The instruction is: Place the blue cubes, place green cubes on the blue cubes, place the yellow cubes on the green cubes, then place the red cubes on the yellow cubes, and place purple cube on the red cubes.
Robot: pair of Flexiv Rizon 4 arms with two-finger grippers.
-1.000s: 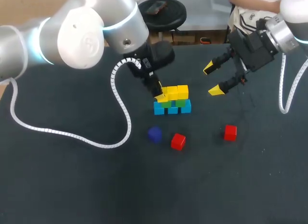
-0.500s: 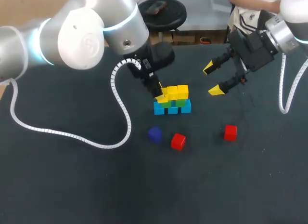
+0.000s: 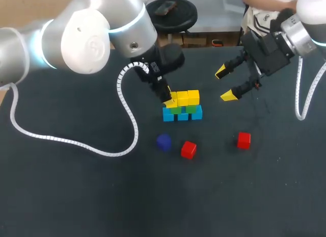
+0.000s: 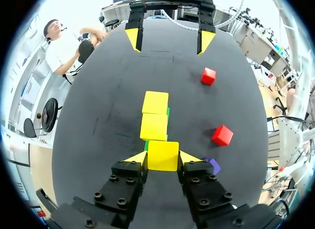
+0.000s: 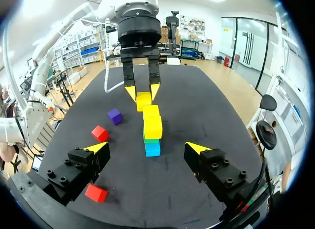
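Head view: with left gripper [image 3: 168, 100], pinching a yellow cube [image 3: 171, 103] at the left end of the stack [image 3: 182, 107], about the middle of the table [image 3: 76, 196], over green [image 3: 190, 109] and blue [image 3: 183, 115]; presumably to seat it flush beside two other yellows [image 3: 188, 97]. With right gripper [image 3: 225, 84], hovering toward the far right corner, likely to stay clear.

Left wrist view: clamped on that cube from both sides, in line with the row ahead.

Right wrist view: splayed wide, holding nothing; off the stack, to its left, loose purple [image 5: 114, 115] and two reds [image 5: 100, 133] for later layers.
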